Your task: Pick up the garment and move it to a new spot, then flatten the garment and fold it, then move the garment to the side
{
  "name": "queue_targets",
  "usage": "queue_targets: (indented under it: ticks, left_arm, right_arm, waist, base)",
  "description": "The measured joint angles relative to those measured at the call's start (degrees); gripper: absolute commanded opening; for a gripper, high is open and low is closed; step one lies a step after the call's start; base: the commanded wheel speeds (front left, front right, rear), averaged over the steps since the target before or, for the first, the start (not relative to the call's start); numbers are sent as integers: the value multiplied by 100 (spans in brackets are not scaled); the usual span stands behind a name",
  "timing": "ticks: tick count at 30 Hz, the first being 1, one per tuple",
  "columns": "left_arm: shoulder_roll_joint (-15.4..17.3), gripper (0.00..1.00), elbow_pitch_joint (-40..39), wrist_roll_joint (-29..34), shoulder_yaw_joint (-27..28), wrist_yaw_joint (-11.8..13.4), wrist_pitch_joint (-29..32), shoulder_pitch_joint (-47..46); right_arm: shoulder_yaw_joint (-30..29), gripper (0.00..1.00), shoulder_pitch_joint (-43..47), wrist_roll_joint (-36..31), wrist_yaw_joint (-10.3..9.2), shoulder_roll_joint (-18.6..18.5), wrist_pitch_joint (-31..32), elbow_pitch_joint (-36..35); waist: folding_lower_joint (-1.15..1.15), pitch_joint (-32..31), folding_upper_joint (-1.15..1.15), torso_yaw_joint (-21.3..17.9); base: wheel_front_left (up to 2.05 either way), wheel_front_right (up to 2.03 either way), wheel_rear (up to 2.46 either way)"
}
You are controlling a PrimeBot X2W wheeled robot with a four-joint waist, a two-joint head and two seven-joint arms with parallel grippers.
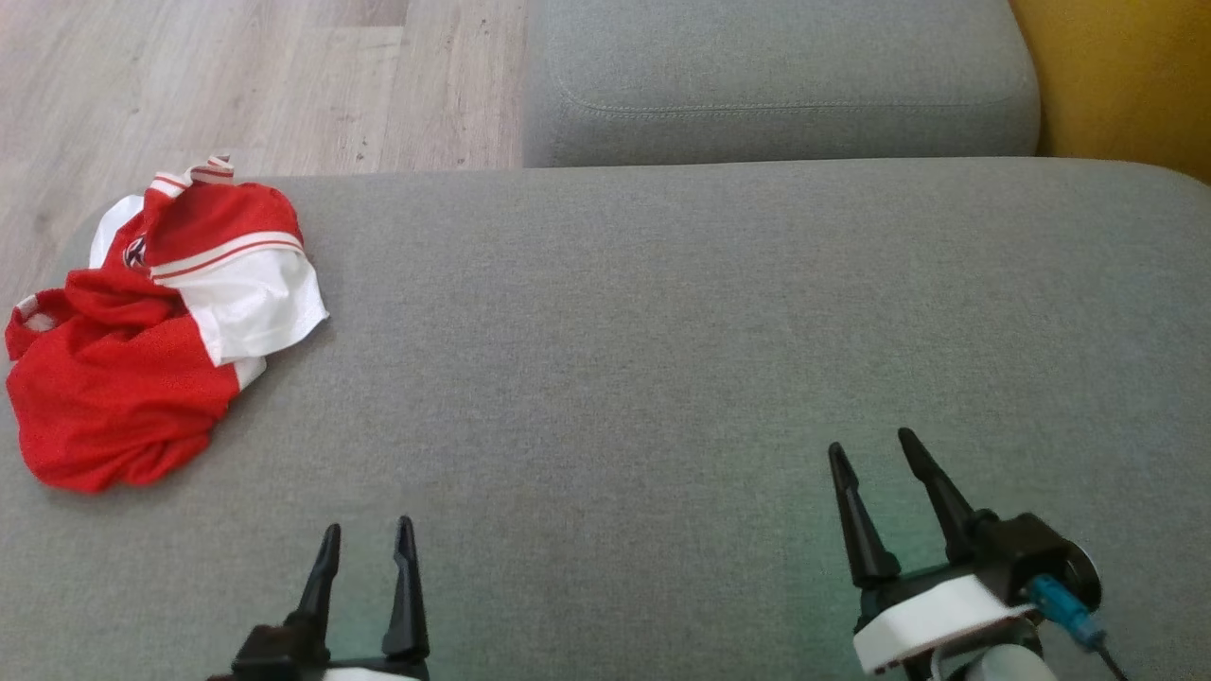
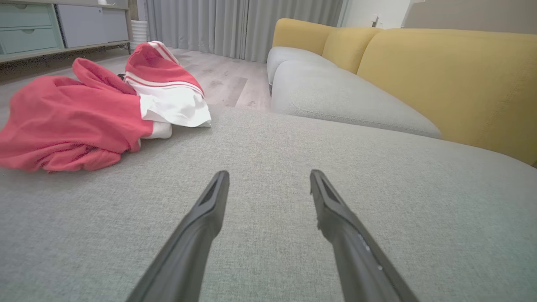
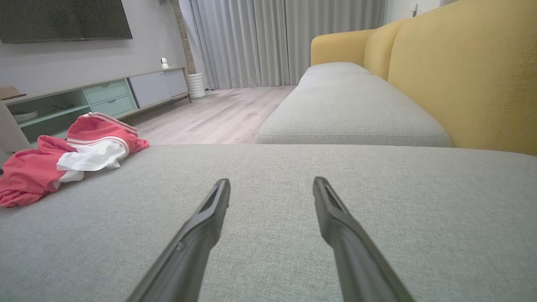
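Since nothing is held, grippers: left gripper (image 1: 368, 525) and right gripper (image 1: 870, 440) spread wide, empty.
Garment (image 1: 123, 378): crumpled at far-left corner of seat (image 1: 605, 331), well apart from both.
Advice: left gripper should pinch a raised fold, lift clear.

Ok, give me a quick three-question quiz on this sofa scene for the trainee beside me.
1. True or false: the garment lies flat and folded on the grey cushion.
2. Whose jaws are nearer the garment? A) the left arm's B) the right arm's
3. Fill in: both pairs of jaws stand ____, holding nothing.
Key: 1 false, it is crumpled; 2 A; 3 open.
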Motion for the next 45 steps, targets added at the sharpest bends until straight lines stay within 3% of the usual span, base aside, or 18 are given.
queue_targets:
  ticks: [8,31,38,45]
  left_arm:
    - [4,100,101,335,-56,78,-148,5]
    - [35,100,176,240,-93,126,-140,1]
    - [120,100,71,241,-100,165,-131,-9]
    - [200,100,-133,226,-99,194,-76,-15]
  right_arm:
    - [111,100,1,-487,0,-1,-138,76]
    - [-25,100,30,-479,0,-3,-140,188]
    - [-98,100,137,-479,0,-10,-140,96]
    - [-31,100,130,-479,0,-9,-140,75]
  waist:
    - [0,4,0,11]
    - [0,-8,0,163]
    - [0,20,0,848]
    - [0,34,0,1967]
  base:
    - [0,0,0]
    - [0,0,0]
    - [0,0,0]
    - [0,0,0]
